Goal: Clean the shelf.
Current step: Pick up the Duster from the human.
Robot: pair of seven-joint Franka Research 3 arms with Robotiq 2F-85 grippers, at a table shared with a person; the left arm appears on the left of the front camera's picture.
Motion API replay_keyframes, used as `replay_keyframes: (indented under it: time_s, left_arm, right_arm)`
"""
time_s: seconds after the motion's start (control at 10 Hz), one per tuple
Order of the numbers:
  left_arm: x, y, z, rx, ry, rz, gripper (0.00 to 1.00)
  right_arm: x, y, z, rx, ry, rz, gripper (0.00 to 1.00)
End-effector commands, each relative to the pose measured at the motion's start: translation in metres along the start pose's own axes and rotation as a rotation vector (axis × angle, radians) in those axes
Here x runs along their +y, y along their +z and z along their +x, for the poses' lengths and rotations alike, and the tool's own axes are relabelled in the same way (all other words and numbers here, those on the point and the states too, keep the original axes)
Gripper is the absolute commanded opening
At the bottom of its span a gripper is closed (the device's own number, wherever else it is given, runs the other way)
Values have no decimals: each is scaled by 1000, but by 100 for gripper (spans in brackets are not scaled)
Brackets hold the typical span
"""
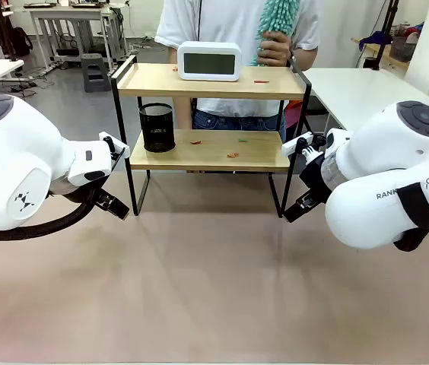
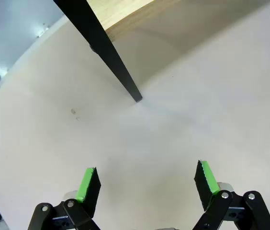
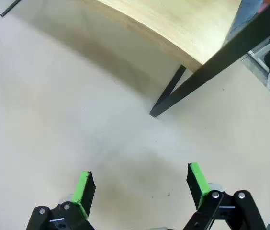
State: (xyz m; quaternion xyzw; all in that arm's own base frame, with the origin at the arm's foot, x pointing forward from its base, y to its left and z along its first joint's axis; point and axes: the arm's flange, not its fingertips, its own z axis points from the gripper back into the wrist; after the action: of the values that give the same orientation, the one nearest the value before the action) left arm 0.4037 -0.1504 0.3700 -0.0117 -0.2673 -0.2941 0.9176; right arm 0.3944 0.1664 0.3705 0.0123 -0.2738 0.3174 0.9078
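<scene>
The shelf (image 1: 207, 150) stands at the table's far middle, two light wooden boards in a black frame. A white digital clock (image 1: 209, 61) sits on its top board, a black mesh pen cup (image 1: 157, 127) on the lower board's left. Small red and green scraps (image 1: 233, 154) lie on both boards. Behind it a person's hand (image 1: 275, 50) holds a teal fluffy duster (image 1: 278, 21). My left gripper (image 2: 147, 181) hangs open over the bare tabletop near the shelf's front left leg (image 2: 107, 51). My right gripper (image 3: 140, 184) is open near the front right leg (image 3: 207, 68).
The beige tabletop (image 1: 214, 281) stretches bare in front of the shelf. A white table (image 1: 359, 91) stands at the far right, another at the far left. My two bulky arms flank the shelf at left (image 1: 17, 167) and right (image 1: 389, 182).
</scene>
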Motion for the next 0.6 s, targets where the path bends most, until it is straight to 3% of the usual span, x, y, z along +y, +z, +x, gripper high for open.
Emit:
replay_keyframes:
  time_s: [0.0, 0.5]
  left_arm:
    - [0, 0, 0, 0, 0, 0, 100]
    - [0, 0, 0, 0, 0, 0, 100]
  right_arm:
    - [0, 0, 0, 0, 0, 0, 100]
    - [0, 0, 0, 0, 0, 0, 100]
